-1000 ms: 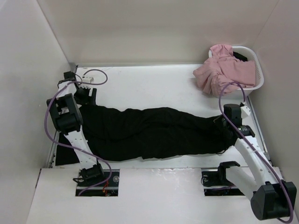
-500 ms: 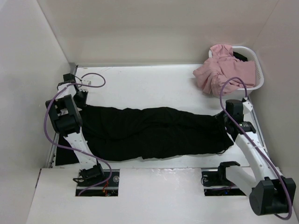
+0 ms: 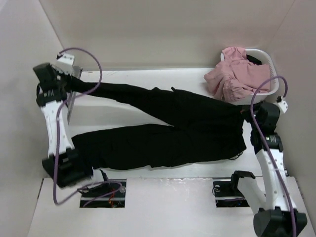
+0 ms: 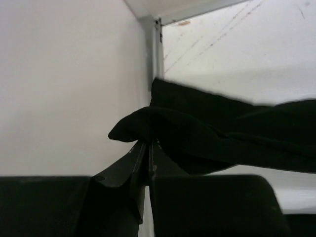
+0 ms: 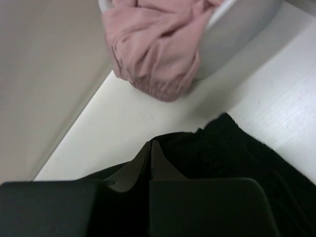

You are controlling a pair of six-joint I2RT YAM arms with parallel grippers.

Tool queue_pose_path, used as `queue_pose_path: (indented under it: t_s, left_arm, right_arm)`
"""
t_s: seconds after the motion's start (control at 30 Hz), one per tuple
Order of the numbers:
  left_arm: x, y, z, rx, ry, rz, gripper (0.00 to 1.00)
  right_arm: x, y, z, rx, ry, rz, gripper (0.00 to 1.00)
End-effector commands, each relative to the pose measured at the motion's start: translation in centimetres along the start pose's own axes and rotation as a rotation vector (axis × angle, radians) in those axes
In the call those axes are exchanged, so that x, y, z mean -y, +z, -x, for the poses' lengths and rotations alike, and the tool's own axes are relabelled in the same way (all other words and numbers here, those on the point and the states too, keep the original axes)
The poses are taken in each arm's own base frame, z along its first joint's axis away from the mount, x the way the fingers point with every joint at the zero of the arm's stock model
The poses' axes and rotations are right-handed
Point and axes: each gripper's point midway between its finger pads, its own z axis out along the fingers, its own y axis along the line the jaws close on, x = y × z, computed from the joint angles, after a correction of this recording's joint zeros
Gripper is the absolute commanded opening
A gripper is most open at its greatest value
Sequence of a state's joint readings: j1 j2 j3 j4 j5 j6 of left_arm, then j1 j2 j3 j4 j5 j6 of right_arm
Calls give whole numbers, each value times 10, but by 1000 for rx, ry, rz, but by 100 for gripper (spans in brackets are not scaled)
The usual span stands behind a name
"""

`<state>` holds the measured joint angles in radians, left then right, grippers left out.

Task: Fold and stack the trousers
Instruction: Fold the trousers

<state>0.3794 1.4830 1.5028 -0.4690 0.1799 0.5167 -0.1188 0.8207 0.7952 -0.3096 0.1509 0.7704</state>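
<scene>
The black trousers [image 3: 187, 118] lie across the table, their two legs spread in a V toward the left. My left gripper [image 3: 74, 83] is raised at the far left corner and shut on the hem of the upper leg, which hangs stretched from it. In the left wrist view the fabric [image 4: 222, 133] bunches over the closed fingertips of that gripper [image 4: 149, 142]. My right gripper [image 3: 248, 115] is shut on the waist end at the right. The right wrist view shows black cloth [image 5: 232, 163] around that gripper's closed tips [image 5: 151, 143]. The lower leg rests flat near the front edge.
A white basket [image 3: 273, 81] stands at the back right corner with pink garments [image 3: 237, 74] spilling over its rim, close to the right arm; in the right wrist view the basket [image 5: 237, 34] and pink cloth [image 5: 153, 44] lie just beyond the trousers. Walls enclose left, back and right.
My left gripper shut on the upper leg's hem, then lifted it up and back to the far left corner. The right gripper drew the waist backward. The legs now spread apart.
</scene>
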Motion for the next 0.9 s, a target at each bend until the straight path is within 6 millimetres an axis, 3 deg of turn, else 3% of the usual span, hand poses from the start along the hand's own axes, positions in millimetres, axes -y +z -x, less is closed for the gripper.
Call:
queue_pose_path:
  t_s: [0.0,0.07,0.17,0.27,0.33,0.4,0.5,0.6,0.67,0.77,0.87]
  left_arm:
    - [38,-19,-91,-171,38,-94,3]
    - [47,-39,-132,-245,36,-97,3]
    - [42,-79,-183,-342,22,-64,2]
    - [31,-113,-220,-425,15,-19,1]
    - [24,-125,-236,-471,12,-2,1]
    - [10,-127,-239,-465,-8,30,0]
    - [-17,-124,-216,-411,-23,85,0]
    - [-43,-134,-186,-359,10,135,0]
    - [-55,-147,-178,-351,49,159,1]
    - [-50,-168,-192,-418,130,132,1]
    - [-27,-189,-246,-593,235,40,3]
  right_arm:
    - [37,-9,-32,-46,68,-63,0]
    - [64,-19,-45,-59,134,-131,0]
    - [91,-39,-55,-60,236,-196,0]
    - [111,-59,-64,-62,304,-267,0]
    - [119,-68,-66,-53,334,-293,0]
    - [118,-64,-67,-66,338,-282,0]
    - [106,-54,-65,-111,317,-248,0]
    - [93,-64,-48,-81,282,-225,0]
    - [97,-78,-39,-53,256,-261,0]
    - [108,-96,-41,-54,242,-329,1]
    - [126,-110,-58,-87,263,-406,16]
